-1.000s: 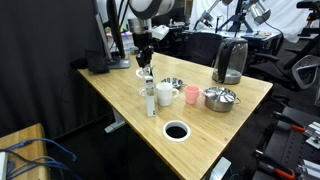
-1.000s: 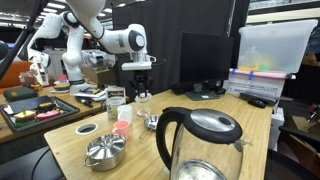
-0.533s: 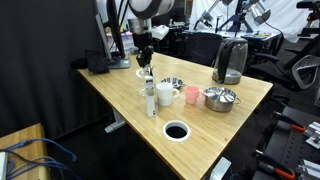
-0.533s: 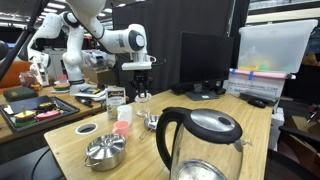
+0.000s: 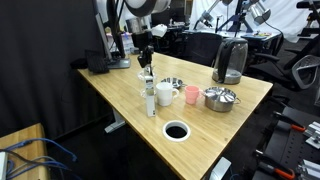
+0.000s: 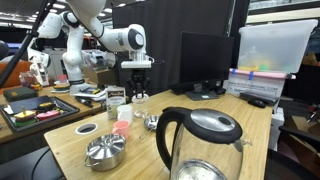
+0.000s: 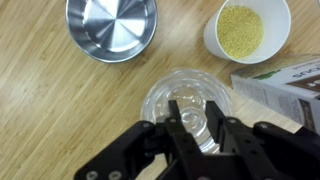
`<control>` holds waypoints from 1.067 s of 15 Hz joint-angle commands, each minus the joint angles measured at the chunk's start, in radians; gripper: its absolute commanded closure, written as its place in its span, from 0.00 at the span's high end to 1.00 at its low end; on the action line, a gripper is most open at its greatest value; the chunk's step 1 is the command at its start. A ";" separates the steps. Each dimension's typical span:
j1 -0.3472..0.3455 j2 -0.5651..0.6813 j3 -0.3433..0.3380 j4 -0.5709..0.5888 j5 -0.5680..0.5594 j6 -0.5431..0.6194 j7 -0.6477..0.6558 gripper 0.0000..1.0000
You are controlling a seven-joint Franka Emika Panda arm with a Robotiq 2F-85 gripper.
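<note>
The arm reaches down over the far left part of the wooden table (image 5: 118, 105), and its gripper (image 7: 198, 118) hangs right above a clear glass (image 7: 190, 108). From the wrist view the two fingers (image 7: 183, 125) are drawn in narrow, close together over the mouth of the glass, with its rim showing around them on both sides. I cannot tell whether they pinch the wall of the glass or anything inside it. The glass itself stands upright on the tabletop.

Around the glass in the wrist view:
- A small steel bowl (image 7: 112, 28) sits near it.
- A white cup (image 7: 247, 30) holding yellow grains is also nearby.
- A printed carton (image 7: 285, 85) stands just beside the glass at the right edge of that view.

In an exterior view, further along the table to the right:
- A pink cup (image 5: 190, 95) stands next to a lidded steel pot (image 5: 220, 98).
- Behind them, towards the far right corner, is a kettle (image 5: 230, 62).
- Near the front edge there is a round cable hole (image 5: 176, 130) in the wood.

All of these stand apart from the gripper; only the glass lies directly under it.
</note>
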 commanded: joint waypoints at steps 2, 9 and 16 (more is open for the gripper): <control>0.003 0.038 0.009 0.070 -0.012 -0.083 -0.044 0.08; 0.005 0.063 0.021 0.105 -0.005 -0.136 -0.070 0.77; 0.003 0.065 0.024 0.113 -0.005 -0.173 -0.088 1.00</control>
